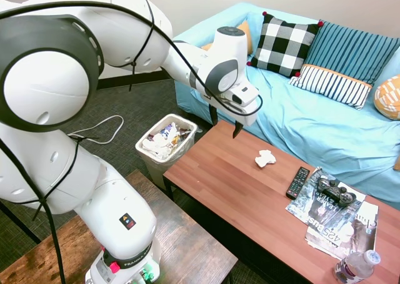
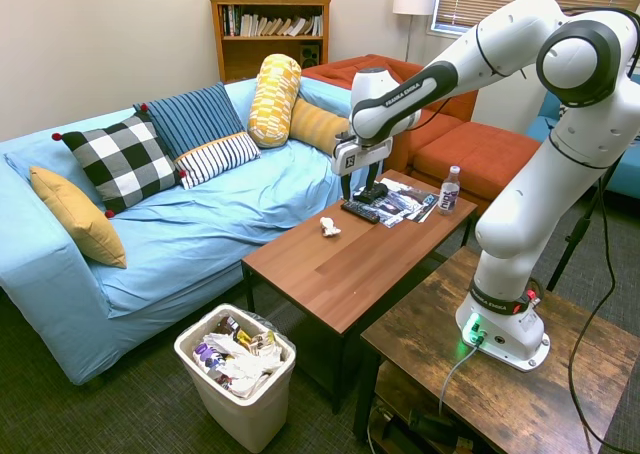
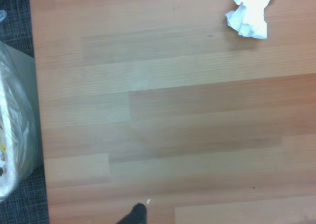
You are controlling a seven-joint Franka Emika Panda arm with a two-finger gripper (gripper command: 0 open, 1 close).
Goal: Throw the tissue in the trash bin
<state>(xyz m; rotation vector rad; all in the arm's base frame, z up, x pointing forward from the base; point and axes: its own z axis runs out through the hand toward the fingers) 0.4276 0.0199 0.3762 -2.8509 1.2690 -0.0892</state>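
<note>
My gripper (image 1: 224, 124) hangs above the coffee table (image 1: 231, 190), fingers pointing straight down and spread apart with nothing between them. I judge this pose fits an approach from above: pointing down lets me drop onto a soft lump from the top, and the height keeps my fingers clear of the wood while I line up.

The tissue (image 1: 265, 158) lies on the bare tabletop, apart from my fingers. In the first exterior view it sits at about four o'clock from my fingertips, near but not under them. The wrist view agrees: the tissue (image 3: 252, 11) shows far off centre, toward one o'clock, so I judge I am not yet over it.

The trash bin (image 1: 164, 147) stands on the floor just beside the table's end, at about nine o'clock from my gripper in the first exterior view. It is already partly filled with waste inside its clear liner. Its place close to the table edge should make the carry short.

Beyond the tissue, at about four o'clock, lie the black remote (image 1: 297, 182) and the magazines (image 1: 334, 216), well clear of it.
</note>
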